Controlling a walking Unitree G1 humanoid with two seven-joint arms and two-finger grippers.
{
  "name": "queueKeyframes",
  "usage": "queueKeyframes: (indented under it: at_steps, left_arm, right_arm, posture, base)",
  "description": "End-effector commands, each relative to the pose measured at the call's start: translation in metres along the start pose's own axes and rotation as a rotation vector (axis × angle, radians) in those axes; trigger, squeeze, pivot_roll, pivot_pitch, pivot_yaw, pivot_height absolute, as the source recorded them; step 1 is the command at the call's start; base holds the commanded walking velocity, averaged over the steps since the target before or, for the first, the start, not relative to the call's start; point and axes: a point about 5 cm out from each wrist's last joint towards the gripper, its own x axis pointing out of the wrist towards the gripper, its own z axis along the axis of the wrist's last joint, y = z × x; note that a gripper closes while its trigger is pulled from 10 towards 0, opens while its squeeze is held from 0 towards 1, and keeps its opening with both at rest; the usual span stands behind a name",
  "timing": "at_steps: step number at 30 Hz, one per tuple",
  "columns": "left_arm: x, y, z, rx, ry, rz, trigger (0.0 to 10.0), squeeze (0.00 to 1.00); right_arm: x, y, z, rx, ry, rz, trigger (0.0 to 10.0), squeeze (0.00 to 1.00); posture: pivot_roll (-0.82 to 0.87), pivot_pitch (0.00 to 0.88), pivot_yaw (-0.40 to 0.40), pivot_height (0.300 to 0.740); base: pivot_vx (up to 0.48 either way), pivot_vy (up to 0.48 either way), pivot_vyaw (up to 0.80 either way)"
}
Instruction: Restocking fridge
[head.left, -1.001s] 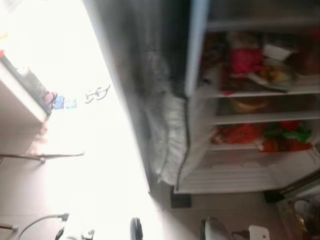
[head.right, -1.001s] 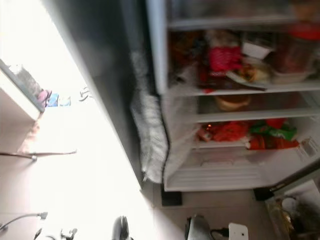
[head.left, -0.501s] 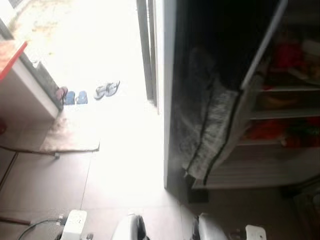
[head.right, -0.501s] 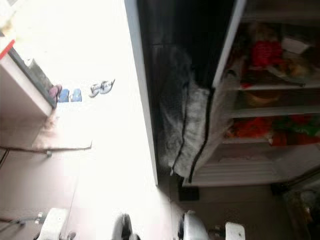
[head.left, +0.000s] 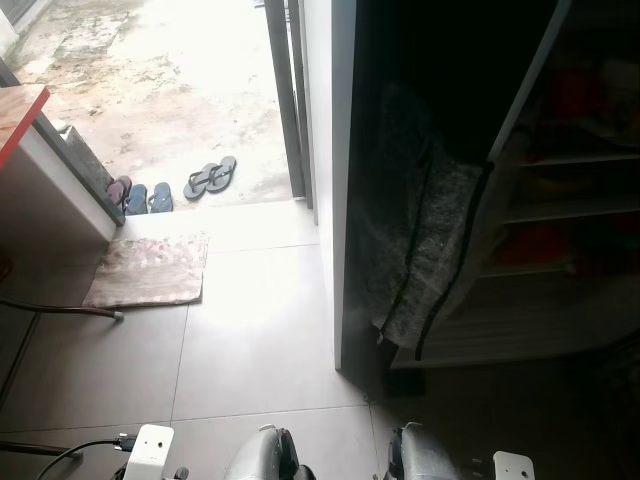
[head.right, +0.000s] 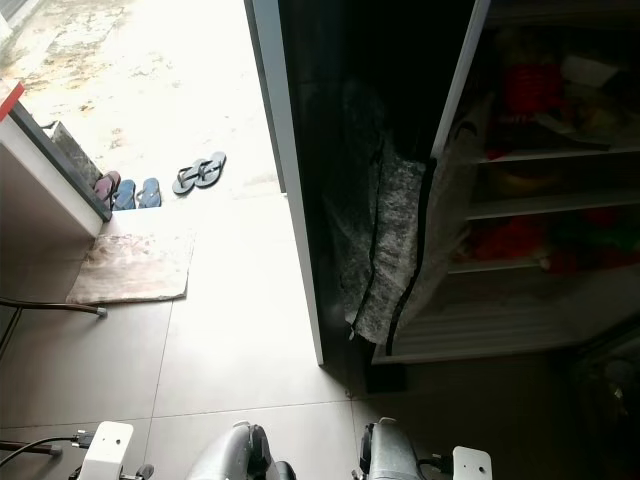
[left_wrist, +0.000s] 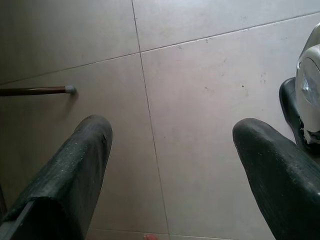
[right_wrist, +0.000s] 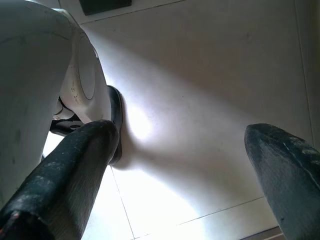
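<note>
Since a second ago the camera has turned away from the shelves, so the view has swung toward the doorway, and the blur is gone; the things themselves have not moved. The fridge (head.right: 520, 200) stands open, and I use it as the landmark. Its white shelves (head.right: 545, 205) are flat and thin, one above another, and they carry red packages (head.right: 530, 85) and other food that is too dark to name. A grey, mottled cloth (head.right: 385, 235) with black edge stripes hangs in soft folds at the open edge of the fridge, down to near the floor. On the side of the fridge away from the shelves is a tall white post (head.right: 290, 190), and beyond it a rough concrete yard. Near the threshold, well apart from the fridge, lie grey slippers (head.left: 211, 177) and a blue pair (head.left: 148, 197), and a worn, fuzzy doormat (head.left: 150, 270) lies flat on the smooth, glossy floor tiles (head.left: 260, 340).

Both arms hang low over the tiles, away from the fridge. The left gripper (left_wrist: 170, 145) has its matte black, grainy fingers spread wide and holds nothing. The right gripper (right_wrist: 185, 155) is spread wide too, beside the robot's rounded silver leg (right_wrist: 45, 75).
</note>
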Motion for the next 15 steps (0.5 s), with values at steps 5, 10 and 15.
queueKeyframes:
  at_steps: [5,10,15]
  left_arm:
    - [-0.0035,0.0017,-0.0147,0.02,0.045,-0.003,10.0,0.0]
    - [-0.004,-0.0022,-0.0172,0.024,0.054,-0.017,10.0,0.0]
    - [-0.0041,-0.0016,-0.0179,0.026,0.059,-0.018,10.0,0.0]
  right_arm:
    - [-0.0026,0.0022,-0.0121,0.003,0.038,0.008,10.0,0.0]
    - [-0.0028,0.0028,-0.013,0.0,0.039,0.009,10.0,0.0]
    - [-0.0028,0.0028,-0.0131,-0.003,0.04,0.008,10.0,0.0]
  posture:
    - [-0.06,0.155,0.085,0.65]
    - [-0.06,0.145,0.088,0.65]
    - [-0.06,0.147,0.087,0.65]
  base:
    - [0.0,0.48,0.0]
    - [0.0,0.48,0.0]
    - [0.0,0.48,0.0]
